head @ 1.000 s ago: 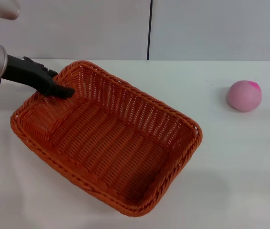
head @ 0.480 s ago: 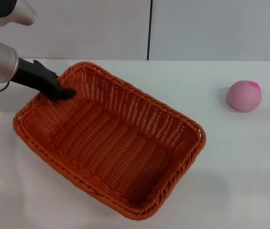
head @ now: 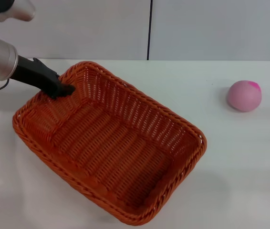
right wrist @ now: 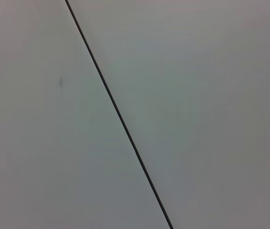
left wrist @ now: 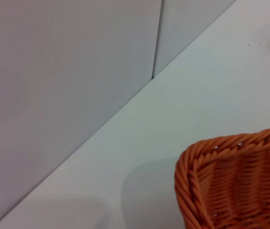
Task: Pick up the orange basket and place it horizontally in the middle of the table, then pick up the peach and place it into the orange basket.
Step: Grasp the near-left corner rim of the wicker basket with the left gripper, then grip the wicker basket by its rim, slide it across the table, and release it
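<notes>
I am seeing the left gripper (head: 64,89) clamping the basket (head: 109,143) rim's far-left corner, with the peach (head: 244,96) showing in the head view and at the left wrist view's right edge.

The orange basket (head: 111,143), woven with a braided rim and empty, sits skewed on the white table (head: 240,157), its far left corner at the left gripper (head: 63,89), while the pink peach (head: 244,96) lies well off to that claw's right.

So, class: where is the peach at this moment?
In the head view the peach sits on the table at the robot's right, apart from the orange basket, toward the back wall.
</notes>
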Controlling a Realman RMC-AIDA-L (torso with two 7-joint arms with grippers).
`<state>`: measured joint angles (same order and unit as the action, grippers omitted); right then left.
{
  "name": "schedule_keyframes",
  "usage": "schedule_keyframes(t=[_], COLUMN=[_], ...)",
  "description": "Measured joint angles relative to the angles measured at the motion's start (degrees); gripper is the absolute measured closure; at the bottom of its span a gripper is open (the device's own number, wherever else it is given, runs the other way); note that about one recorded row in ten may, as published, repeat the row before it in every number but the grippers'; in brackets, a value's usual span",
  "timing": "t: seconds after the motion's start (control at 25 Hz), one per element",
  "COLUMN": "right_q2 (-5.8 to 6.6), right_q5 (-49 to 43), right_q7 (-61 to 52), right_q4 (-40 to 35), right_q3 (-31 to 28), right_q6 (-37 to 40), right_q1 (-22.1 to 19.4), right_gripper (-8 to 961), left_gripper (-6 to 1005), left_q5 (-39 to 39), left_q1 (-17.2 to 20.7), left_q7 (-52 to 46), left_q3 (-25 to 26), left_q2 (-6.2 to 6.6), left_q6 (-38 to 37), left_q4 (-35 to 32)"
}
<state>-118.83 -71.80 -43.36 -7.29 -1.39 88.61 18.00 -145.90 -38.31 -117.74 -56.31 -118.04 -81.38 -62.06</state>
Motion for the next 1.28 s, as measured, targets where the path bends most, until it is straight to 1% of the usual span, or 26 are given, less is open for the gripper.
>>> schedule_keyframes(t=[0.08, 0.12, 0.2, 0.4, 0.52, 0.76, 0.88, 0.92, 0.96, 1.0, 1.08, 1.12, 1.16, 1.2, 1.24, 1.28], right_q2=[0.00, 0.00, 0.00, 0.00, 0.00, 0.00, 0.05, 0.06, 0.06, 0.07, 0.11, 0.18, 0.18, 0.22, 0.26, 0.27], right_q5=[0.01, 0.01, 0.03, 0.13, 0.15, 0.17, 0.17, 0.17, 0.17, 0.17, 0.17, 0.17, 0.17, 0.17, 0.17, 0.17], right_q7=[-0.02, -0.02, -0.03, -0.05, -0.06, -0.12, -0.40, -0.59, -0.68, -0.82, -1.16, -1.63, -1.63, -1.89, -2.08, -2.28], right_q4=[0.00, 0.00, 0.00, 0.00, 0.00, 0.15, 0.17, 0.18, 0.17, 0.13, -0.14, -0.38, -0.38, -0.51, -0.61, -0.68], right_q3=[-0.02, -0.02, -0.02, -0.10, -0.12, -0.10, -0.10, -0.10, -0.10, -0.09, -0.10, -0.10, -0.10, -0.10, -0.11, -0.11], right_q6=[-0.01, -0.01, -0.04, -1.14, -1.86, -2.23, -2.24, -2.20, -2.16, -2.02, -1.86, -1.79, -1.79, -1.78, -1.77, -1.77], right_q1=[0.02, 0.02, 0.02, 0.19, 0.41, 0.62, 0.63, 0.63, 0.62, 0.58, 0.51, 0.50, 0.50, 0.51, 0.54, 0.58], right_gripper=[298, 298, 298, 298, 298, 298, 298, 298, 298, 298, 298, 298, 298, 298, 298, 298], left_gripper=[796, 796, 798, 809, 815, 826, 830, 832, 832, 832, 831, 831, 831, 831, 831, 830], left_q5=[0.00, 0.30, 0.44, 1.66, 2.65, 5.96, 5.96, 6.68, 6.68, 7.01, 7.01, 7.35, 7.35, 8.31, 8.31, 8.65], left_q1=[0.00, 0.11, 0.25, -0.34, -1.29, -2.13, -2.13, -2.86, -2.86, -3.07, -3.07, -3.10, -3.10, -2.70, -2.70, -2.52], left_q7=[0.00, -2.25, -4.12, -7.13, -11.24, -13.47, -13.47, -15.65, -15.65, -17.23, -17.23, -18.87, -18.87, -21.67, -21.67, -22.80], left_q3=[0.00, 0.03, 0.15, 0.53, 1.12, 5.58, 5.58, 11.40, 11.40, 13.55, 13.55, 14.74, 14.74, 17.14, 17.14, 18.55], left_q2=[0.00, 0.00, 0.00, -0.02, -0.04, 0.16, 0.16, 0.37, 0.37, 0.47, 0.47, 0.56, 0.56, 0.69, 0.69, 0.79], left_q6=[0.00, -1.18, -1.64, -2.18, -4.22, -6.75, -6.75, -8.50, -8.50, -9.36, -9.36, -9.83, -9.83, -9.99, -9.99, -9.99], left_q4=[0.00, -1.70, -2.47, -2.05, -2.20, -2.07, -2.07, -1.56, -1.56, -1.48, -1.48, -1.64, -1.64, -1.68, -1.68, -1.42])
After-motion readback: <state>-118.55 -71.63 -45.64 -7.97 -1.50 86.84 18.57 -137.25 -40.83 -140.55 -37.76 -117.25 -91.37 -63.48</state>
